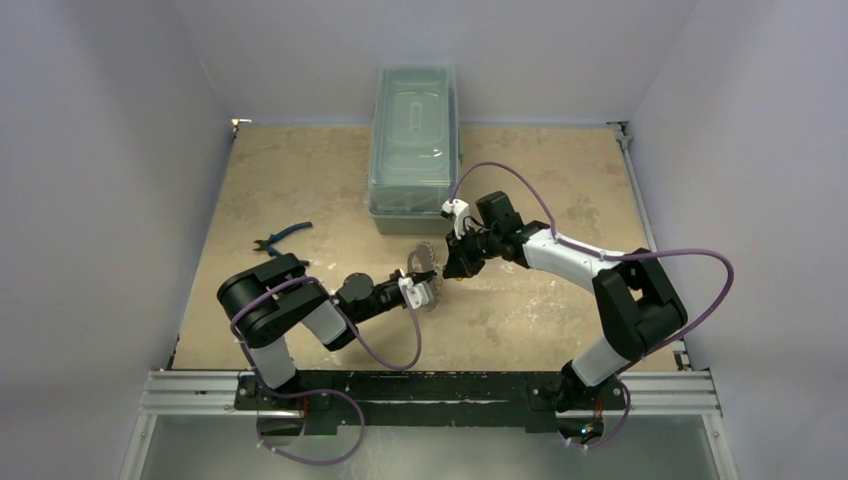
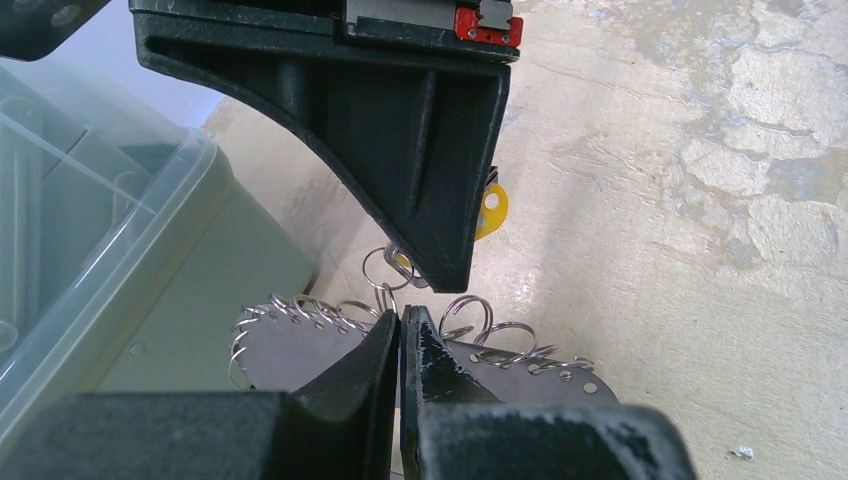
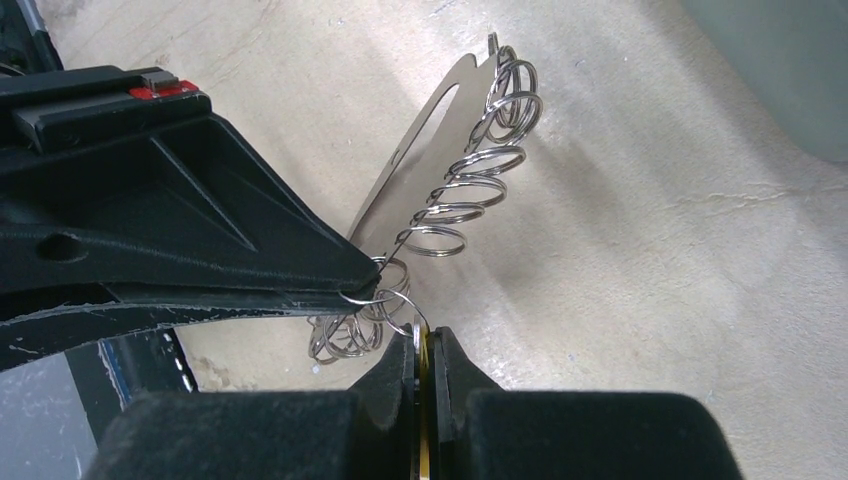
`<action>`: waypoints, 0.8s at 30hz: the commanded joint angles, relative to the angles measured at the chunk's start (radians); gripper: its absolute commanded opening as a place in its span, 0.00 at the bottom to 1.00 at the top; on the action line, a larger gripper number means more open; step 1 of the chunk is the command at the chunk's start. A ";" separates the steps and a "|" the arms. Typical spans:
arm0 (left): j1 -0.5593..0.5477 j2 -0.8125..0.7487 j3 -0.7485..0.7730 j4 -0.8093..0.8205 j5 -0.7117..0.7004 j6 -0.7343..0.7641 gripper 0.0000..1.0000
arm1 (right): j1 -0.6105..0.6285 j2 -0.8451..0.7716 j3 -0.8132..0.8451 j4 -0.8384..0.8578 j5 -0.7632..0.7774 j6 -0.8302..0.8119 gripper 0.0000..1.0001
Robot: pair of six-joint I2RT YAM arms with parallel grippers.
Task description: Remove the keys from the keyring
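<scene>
Near the middle of the table [image 1: 560,300], we see the two claws meeting almost tip to tip. The left claw [image 2: 400,335] is clenched on the keyring [image 2: 300,350], a flat silvery plate held on edge with small wire rings along its rim. The right claw [image 3: 424,350] is clamped on the yellow-headed key [image 2: 491,208] and a small ring, just beside the plate. Blue-handled pliers [image 1: 282,237] lie well apart.

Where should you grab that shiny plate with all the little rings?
Probably pinch the metal plate across its flat faces, coming edge-on through a gap between the rings. It is thin and rings crowd its rim; the left gripper holds it by a ring.
</scene>
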 commanded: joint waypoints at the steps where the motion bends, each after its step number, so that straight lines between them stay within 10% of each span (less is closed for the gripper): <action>1: -0.004 -0.017 0.002 0.030 0.054 -0.035 0.00 | 0.007 -0.004 0.050 0.054 0.014 -0.016 0.00; 24: 0.001 -0.033 0.024 -0.048 -0.003 -0.095 0.00 | 0.010 -0.057 0.026 0.043 0.011 -0.012 0.00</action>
